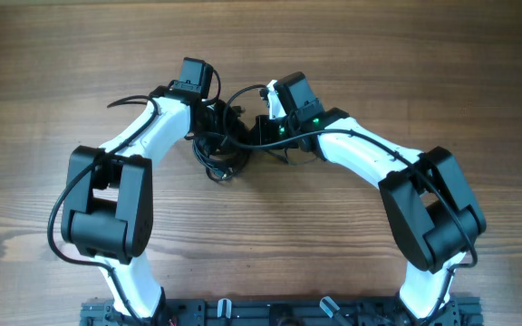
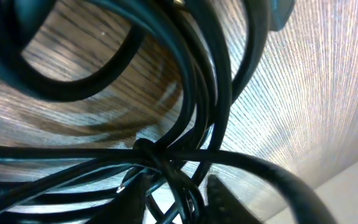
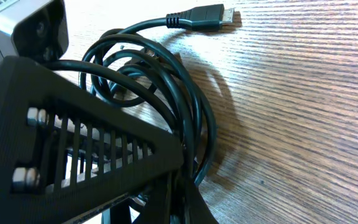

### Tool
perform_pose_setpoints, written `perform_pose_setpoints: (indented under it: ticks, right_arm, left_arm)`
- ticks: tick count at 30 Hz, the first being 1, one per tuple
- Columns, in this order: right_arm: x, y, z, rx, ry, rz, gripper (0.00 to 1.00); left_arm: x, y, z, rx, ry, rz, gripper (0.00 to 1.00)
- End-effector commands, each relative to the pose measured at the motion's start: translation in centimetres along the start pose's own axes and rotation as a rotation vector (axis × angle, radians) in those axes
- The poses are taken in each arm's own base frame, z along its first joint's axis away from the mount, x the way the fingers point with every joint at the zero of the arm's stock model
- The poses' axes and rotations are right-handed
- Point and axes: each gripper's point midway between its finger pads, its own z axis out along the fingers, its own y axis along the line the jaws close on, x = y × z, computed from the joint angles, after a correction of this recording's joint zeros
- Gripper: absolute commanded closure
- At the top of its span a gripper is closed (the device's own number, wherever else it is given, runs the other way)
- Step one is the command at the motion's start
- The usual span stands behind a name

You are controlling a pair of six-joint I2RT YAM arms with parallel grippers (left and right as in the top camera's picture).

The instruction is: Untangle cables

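Risk first: your R gripper (image 3: 182,171) is clenched, apparently pinching the cables (image 1: 223,154) at the coil's edge. L gripper (image 2: 178,202) has its jaws apart, w/ cords running loose thru the gap, nothing pinched. If you pull w/ R now, the whole bunch prob drags along, or the crossing (image 2: 145,149) cinches tighter. The plug (image 3: 207,15) could also snag a loop. Cables sit mid-tabletop (image 1: 379,72), toward the far edge, bunched btwn both grippers: at R's tips and right under L's fingers (image 2: 225,199).
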Motion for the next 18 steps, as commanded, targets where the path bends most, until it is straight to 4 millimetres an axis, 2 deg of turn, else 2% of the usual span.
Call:
perform_pose_setpoints:
  ticks: [1,3,14,18]
  right_arm:
    - [-0.74,1.12,-0.82,-0.034,-0.019,-0.01,0.96]
    - [-0.74,1.11,-0.82,-0.034,-0.019,-0.01,0.96]
    - [-0.73,1.11,-0.82,-0.034,-0.019,-0.01,0.96]
    - [-0.72,1.1,-0.82,-0.034,-0.018,-0.01,0.96]
  left_arm:
    - [0.44,0.99,0.62,-0.038,0.017,-0.022,0.49]
    - [0.07,1.34,0.65,-0.058,-0.009,-0.023,0.59]
    - [0.0,1.36,0.64,-0.059,-0.014,-0.052,0.62]
    - [0.07,1.34,0.65,-0.057,-0.011,-0.075,0.73]
